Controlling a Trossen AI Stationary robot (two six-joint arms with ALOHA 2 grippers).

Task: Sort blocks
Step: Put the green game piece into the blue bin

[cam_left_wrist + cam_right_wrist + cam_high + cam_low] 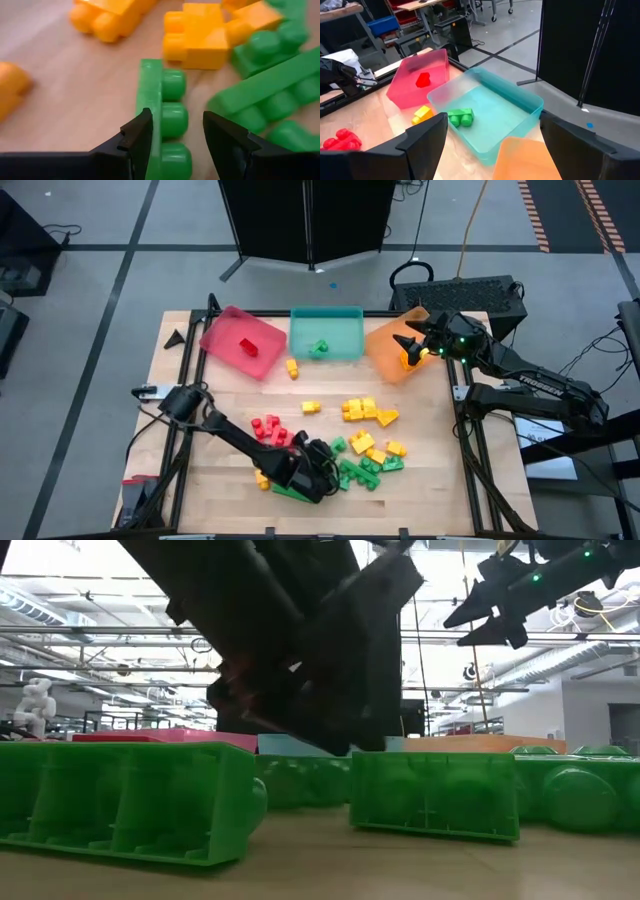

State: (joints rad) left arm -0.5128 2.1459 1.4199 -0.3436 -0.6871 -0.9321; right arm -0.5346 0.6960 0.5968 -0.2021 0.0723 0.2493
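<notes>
A long green block (162,120) lay on the worktop (230,395) directly between the open fingers of the left claw (172,137), its long axis running along the gap. The right claw (492,145), spread wide and empty, hung over the orange tray (385,345).

The left arm reaches from the table's left side diagonally toward the near middle, its wrist bent low so the left gripper (318,477) sits just above the tabletop. Its two dark fingers (134,137) are spread apart, pointing down and forward, with a gap between the tips.

The right arm stretches from the right side toward the far right part of the table, held well above the surface. The right gripper (409,343) points leftward, its fingers (422,137) spread wide.
</notes>
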